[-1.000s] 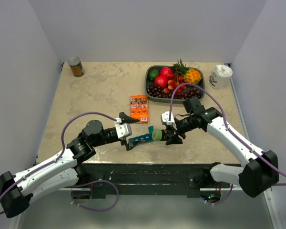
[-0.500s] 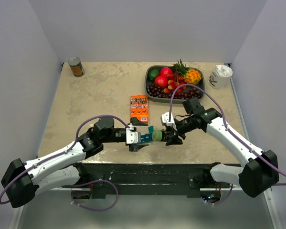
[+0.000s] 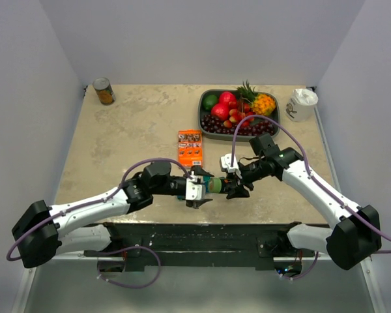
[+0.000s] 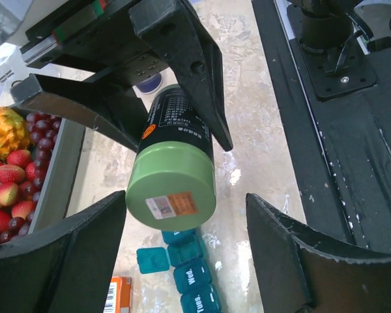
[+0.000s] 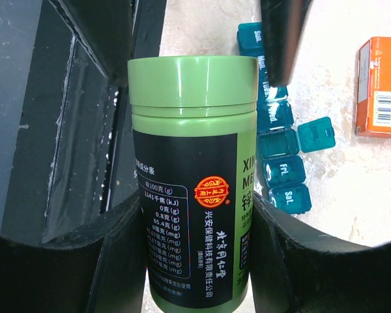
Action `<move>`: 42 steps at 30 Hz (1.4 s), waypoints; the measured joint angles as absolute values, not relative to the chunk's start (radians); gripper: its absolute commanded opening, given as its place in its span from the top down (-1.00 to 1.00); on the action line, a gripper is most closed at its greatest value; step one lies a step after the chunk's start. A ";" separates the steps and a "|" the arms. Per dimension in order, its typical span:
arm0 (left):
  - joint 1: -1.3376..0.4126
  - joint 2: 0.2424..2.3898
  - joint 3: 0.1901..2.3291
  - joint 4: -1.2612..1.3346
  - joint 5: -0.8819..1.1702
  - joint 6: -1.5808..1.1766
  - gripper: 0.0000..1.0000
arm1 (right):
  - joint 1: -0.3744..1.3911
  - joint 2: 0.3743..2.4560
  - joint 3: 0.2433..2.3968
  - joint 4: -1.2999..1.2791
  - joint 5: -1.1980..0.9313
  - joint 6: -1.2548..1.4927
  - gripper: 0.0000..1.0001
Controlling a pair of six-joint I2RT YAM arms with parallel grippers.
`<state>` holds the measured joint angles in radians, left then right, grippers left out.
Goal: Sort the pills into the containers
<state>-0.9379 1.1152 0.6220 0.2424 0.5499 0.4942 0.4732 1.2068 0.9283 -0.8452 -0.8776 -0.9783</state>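
My right gripper (image 5: 195,218) is shut on a green pill bottle (image 5: 192,176) with a black label, holding it level well above the table (image 3: 117,143). My left gripper (image 4: 186,203) stands open with its fingers on either side of the bottle's green cap (image 4: 171,190), a gap showing on the right side. Under the bottle lies the containers strip, a teal pill organiser (image 4: 190,277), with one lid (image 5: 316,134) flipped open. Small pale pills show faintly through the Fri. compartment (image 5: 283,171). From above, the bottle (image 3: 216,186) bridges both grippers near the front edge.
An orange box (image 3: 190,147) lies just behind the organiser. A tray of fruit (image 3: 208,124) stands at the back right, a white cup (image 3: 302,104) in the right corner and a tin can (image 3: 104,91) at the back left. The dark front edge (image 3: 195,231) is close below the grippers.
My left arm has swung right up to the bottle, and its jaws have narrowed around the cap. The right arm and bottle have stayed still.
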 measured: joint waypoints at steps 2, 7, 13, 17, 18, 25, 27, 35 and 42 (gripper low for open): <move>-0.947 1.129 0.625 0.252 0.543 0.493 -0.15 | 0.473 1.207 0.928 -0.846 -0.878 -0.978 1.00; -0.952 1.151 0.636 0.272 0.518 0.468 0.57 | 0.474 1.206 0.925 -0.857 -0.877 -0.981 1.00; -0.952 1.152 0.632 0.294 0.505 0.349 1.00 | 0.474 1.207 0.925 -0.859 -0.878 -0.981 1.00; -0.951 1.152 0.626 0.312 0.459 0.144 1.00 | 0.476 1.205 0.924 -0.850 -0.871 -0.967 1.00; -0.951 1.152 0.626 0.311 0.445 0.088 1.00 | 0.476 1.203 0.923 -0.846 -0.865 -0.963 1.00; -0.888 1.165 0.679 0.193 0.374 -0.551 1.00 | 0.484 1.201 0.908 -0.779 -0.846 -0.921 1.00; -0.859 1.180 0.707 0.151 0.377 -0.738 1.00 | 0.483 1.201 0.908 -0.744 -0.842 -0.903 1.00; -0.825 1.227 0.715 0.136 0.384 -1.172 -0.16 | 0.477 1.201 0.906 -0.727 -0.818 -0.871 1.00; -0.787 1.205 0.717 0.125 0.408 -1.102 -0.99 | 0.476 1.201 0.904 -0.726 -0.818 -0.865 1.00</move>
<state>-0.7868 1.2049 0.7170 0.1253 0.4084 -1.1015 0.4763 1.2015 0.9043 -0.7258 -0.8181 -0.8646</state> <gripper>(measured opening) 0.967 0.551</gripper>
